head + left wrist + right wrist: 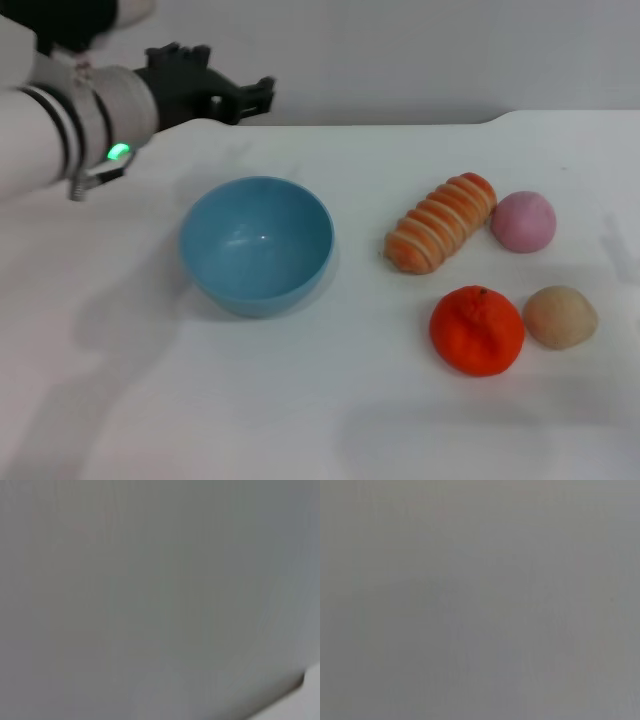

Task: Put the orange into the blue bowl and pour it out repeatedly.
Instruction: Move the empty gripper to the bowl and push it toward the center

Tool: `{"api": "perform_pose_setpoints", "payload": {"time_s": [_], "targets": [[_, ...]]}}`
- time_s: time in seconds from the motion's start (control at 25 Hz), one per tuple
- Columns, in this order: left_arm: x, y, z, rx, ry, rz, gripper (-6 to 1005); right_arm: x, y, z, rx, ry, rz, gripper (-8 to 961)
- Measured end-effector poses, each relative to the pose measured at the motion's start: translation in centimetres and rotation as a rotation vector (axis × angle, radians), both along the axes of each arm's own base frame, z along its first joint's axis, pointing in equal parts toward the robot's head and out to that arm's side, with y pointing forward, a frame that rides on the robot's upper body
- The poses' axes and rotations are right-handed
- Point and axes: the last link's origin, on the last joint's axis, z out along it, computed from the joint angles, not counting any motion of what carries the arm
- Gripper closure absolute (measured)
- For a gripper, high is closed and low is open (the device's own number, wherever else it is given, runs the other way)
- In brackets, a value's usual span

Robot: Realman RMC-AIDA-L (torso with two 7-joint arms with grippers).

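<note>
Judging the orange (477, 330) firm, dimpled, grippable across its middle (left gripper (250, 97) open, holding nothing).

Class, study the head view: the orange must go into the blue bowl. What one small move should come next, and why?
Probably bring the left gripper forward and across toward the orange. The blue bowl is empty, the orange lies on the table beside a tan ball, and that gripper hangs behind the bowl, holding nothing. The right gripper is out of view.
</note>
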Motion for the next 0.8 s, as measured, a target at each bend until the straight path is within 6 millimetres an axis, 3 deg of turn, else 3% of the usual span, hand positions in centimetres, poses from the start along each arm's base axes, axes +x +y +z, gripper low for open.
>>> {"api": "perform_pose_setpoints", "payload": {"time_s": [0.2, 0.4, 0.64, 0.8], "targets": [[-1.1, -0.6, 1.4, -0.106, 0.074, 0.059, 185, -0.1, 0.2, 0.0, 0.0, -0.001, 0.004, 194], [-1.6, -0.7, 2.6, -0.155, 0.024, 0.125, 185, -0.1, 0.2, 0.0, -0.001, -0.002, 0.004, 194], [-2.9, -0.7, 2.8, -0.199, -0.001, 0.193, 185, -0.1, 0.3, -0.1, -0.005, -0.002, 0.001, 194], [-4.4, -0.5, 1.4, -0.237, 0.003, 0.246, 186, -0.1, 0.3, -0.2, -0.006, 0.001, -0.001, 194]]}}
